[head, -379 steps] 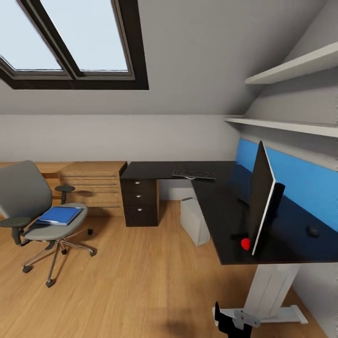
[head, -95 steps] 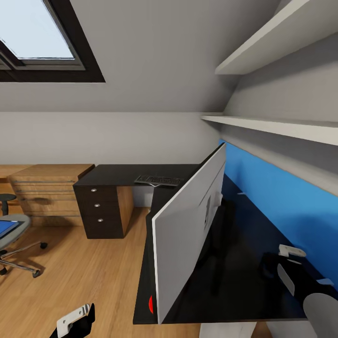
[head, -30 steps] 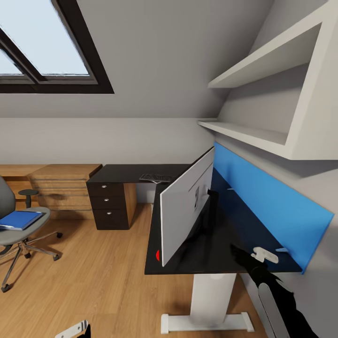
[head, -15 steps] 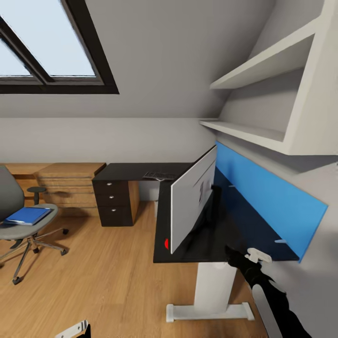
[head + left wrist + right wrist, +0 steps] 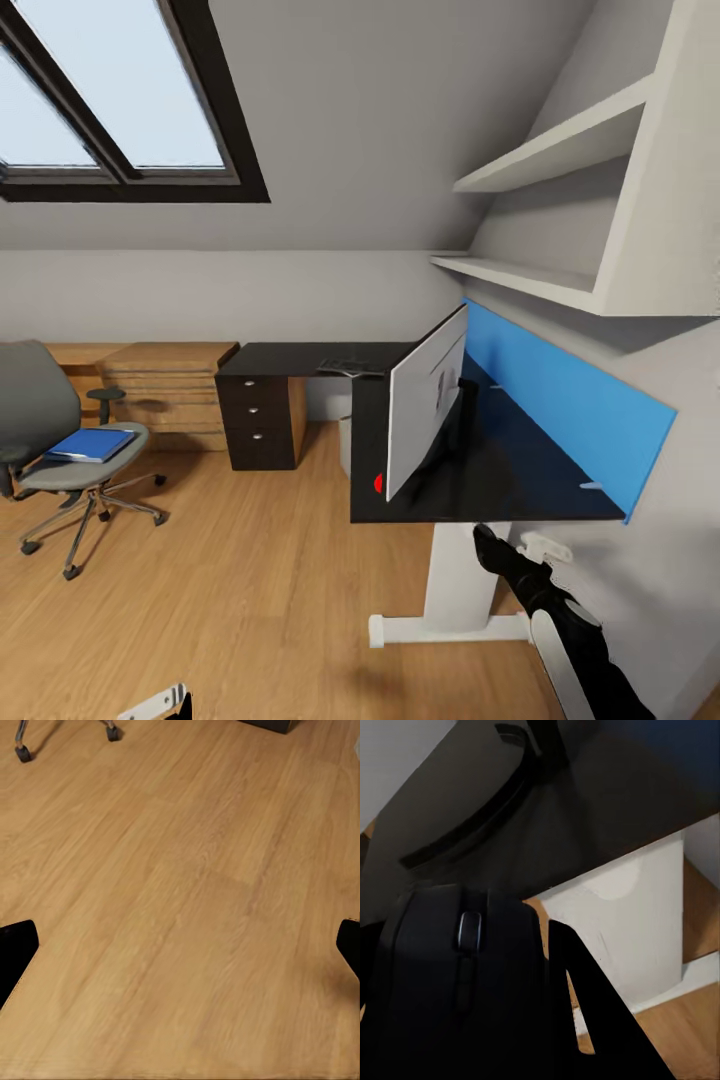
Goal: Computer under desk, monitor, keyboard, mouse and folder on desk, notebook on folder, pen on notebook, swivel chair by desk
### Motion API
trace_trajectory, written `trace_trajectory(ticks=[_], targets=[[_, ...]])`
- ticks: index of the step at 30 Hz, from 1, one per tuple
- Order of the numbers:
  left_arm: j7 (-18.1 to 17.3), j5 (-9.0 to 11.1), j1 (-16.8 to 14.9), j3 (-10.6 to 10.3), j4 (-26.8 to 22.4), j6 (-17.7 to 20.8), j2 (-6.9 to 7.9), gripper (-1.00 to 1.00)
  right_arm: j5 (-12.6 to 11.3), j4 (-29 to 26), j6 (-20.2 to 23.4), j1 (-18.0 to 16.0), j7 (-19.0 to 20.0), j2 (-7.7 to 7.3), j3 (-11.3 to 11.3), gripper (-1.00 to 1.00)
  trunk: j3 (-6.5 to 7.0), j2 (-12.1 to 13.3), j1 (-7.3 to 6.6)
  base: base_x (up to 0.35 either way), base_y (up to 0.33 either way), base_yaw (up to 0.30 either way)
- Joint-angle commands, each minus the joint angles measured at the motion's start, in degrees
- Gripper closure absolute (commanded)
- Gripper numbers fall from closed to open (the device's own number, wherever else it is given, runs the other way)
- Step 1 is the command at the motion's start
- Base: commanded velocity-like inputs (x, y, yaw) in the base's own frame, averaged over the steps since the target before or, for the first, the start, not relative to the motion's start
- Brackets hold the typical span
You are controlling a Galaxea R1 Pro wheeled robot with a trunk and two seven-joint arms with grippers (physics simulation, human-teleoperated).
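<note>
Right wrist view: right gripper point(image 5: 465, 975) clamped on mouse point(image 5: 457, 967), off desk point(image 5: 500, 480) edge at 5 o'clock; slip = drops to floor point(image 5: 250, 600). Left gripper point(image 5: 180, 945) spread apart.

Right fingers point(image 5: 555, 1020) clamp the mouse point(image 5: 457, 975); left spread apart.

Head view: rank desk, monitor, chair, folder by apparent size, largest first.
1. desk
2. and 3. monitor and chair: look about alike, so unranked; the monitor is nearer the camera and seen at a slant.
4. folder, lying on the chair seat, clearly smallest.
</note>
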Motion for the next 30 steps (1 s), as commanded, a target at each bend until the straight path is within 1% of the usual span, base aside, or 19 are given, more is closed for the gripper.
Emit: trace_trajectory(ticks=[1,3,5,9,10,11,12,14,15,17,18,19,20,21,23,24,25,27,30], targets=[[0.3,0.6,0.0,-0.3,0.0,-0.4,0.1,-1.0,-0.7,0.2,0.2,0.0,-0.5,-0.01,0.5,1.0,-0.06,0.0,-0.02,-0.304,0.137,0.0],[0.4,0.6,0.0,-0.3,0.0,-0.4,0.1,-1.0,-0.6,0.4,0.2,0.0,-0.6,0.0,1.0,1.0,-0.06,0.0,-0.02,-0.304,0.136,0.0],[0.4,0.6,0.0,-0.3,0.0,-0.4,0.1,-1.0,-0.6,0.9,-0.3,0.0,-0.6,0.0,2.2,1.0,-0.06,0.0,-0.02,-0.304,0.136,0.003],[0.4,0.6,0.0,-0.3,0.0,-0.3,0.1,-1.0,-0.5,3.4,-3.7,0.0,-0.7,-0.01,6.2,1.0,-0.06,0.0,-0.02,-0.307,0.132,0.09],[0.5,0.6,0.0,-0.3,0.0,-0.3,0.1,-1.0,-0.5,4.6,-5.4,0.0,-1.1,0.0,7.9,1.0,-0.07,0.0,-0.02,-0.31,0.129,0.188],[0.5,0.6,0.0,-0.3,0.0,-0.3,0.1,-1.0,-0.5,5.2,-6.3,0.0,-1.3,0.01,8.8,1.0,-0.08,0.0,-0.02,-0.31,0.129,0.203],[0.5,0.6,0.0,-0.3,0.0,-0.3,0.1,-1.0,-0.5,6.6,-8.2,0.0,-2.0,0.03,10.5,1.0,-0.1,0.0,-0.02,-0.311,0.132,0.224],[0.5,0.6,0.0,-0.3,0.0,-0.3,0.1,-1.0,-0.5,8.0,-10.3,0.0,-2.9,0.05,12.3,1.0,-0.15,0.0,-0.02,-0.31,0.141,0.234],[0.5,0.6,0.0,-0.3,0.0,-0.4,0.1,-1.0,-0.5,9.7,-12.6,0.0,-3.8,0.06,14.2,1.0,-0.19,0.0,-0.02,-0.301,0.169,0.246],[0.5,0.6,0.0,-0.3,0.0,-0.4,0.1,-1.0,-0.5,12.4,-16.5,0.0,-4.7,0.09,17.0,1.0,-0.26,0.0,-0.02,-0.288,0.191,0.251],[0.4,0.6,0.0,-0.3,0.0,-0.5,0.1,-1.0,-0.5,13.3,-17.9,0.0,-4.9,0.14,17.9,1.0,-0.3,0.0,-0.02,-0.273,0.211,0.255],[0.5,0.7,0.0,-0.3,0.0,-0.5,0.13,-1.0,-0.5,15.3,-20.9,-0.1,-5.2,0.52,19.5,1.0,-0.35,0.0,-0.02,-0.244,0.237,0.257],[0.5,0.7,0.0,-0.3,0.0,-0.5,0.14,-1.0,-0.5,16.3,-22.3,-0.1,-5.3,0.85,20.2,1.0,-0.39,0.0,-0.02,-0.223,0.251,0.258],[0.5,0.7,0.0,-0.2,0.0,-0.5,0.16,-1.0,-0.4,18.2,-25.1,-0.1,-5.5,1.67,21.2,1.0,-0.44,0.0,-0.02,-0.16,0.276,0.258],[0.5,0.7,0.0,-0.2,0.0,-0.5,0.17,-1.0,-0.2,20.0,-27.5,-0.1,-5.6,2.59,21.8,1.0,-0.53,0.0,-0.02,-0.116,0.292,0.258],[0.5,0.7,0.0,-0.2,0.0,-0.6,0.16,-1.0,0.4,21.6,-29.4,-0.1,-5.6,3.48,22.2,1.0,-0.58,0.0,-0.02,-0.066,0.31,0.256],[0.4,0.6,0.0,-0.2,0.0,-0.6,0.12,-1.0,1.4,22.9,-30.7,-0.1,-5.7,4.16,22.5,1.0,-0.63,0.0,-0.02,-0.019,0.318,0.254],[0.3,0.6,0.0,-0.3,0.0,-0.5,0.08,-1.0,2.8,23.9,-31.5,-0.1,-5.7,4.69,22.7,1.0,-0.73,0.0,-0.02,0.028,0.319,0.252],[0.2,0.6,0.0,-0.3,0.0,-0.5,-0.02,-1.0,6.8,25.3,-32.6,-0.1,-5.8,5.88,22.9,1.0,-0.88,0.0,-0.02,0.114,0.314,0.246]])
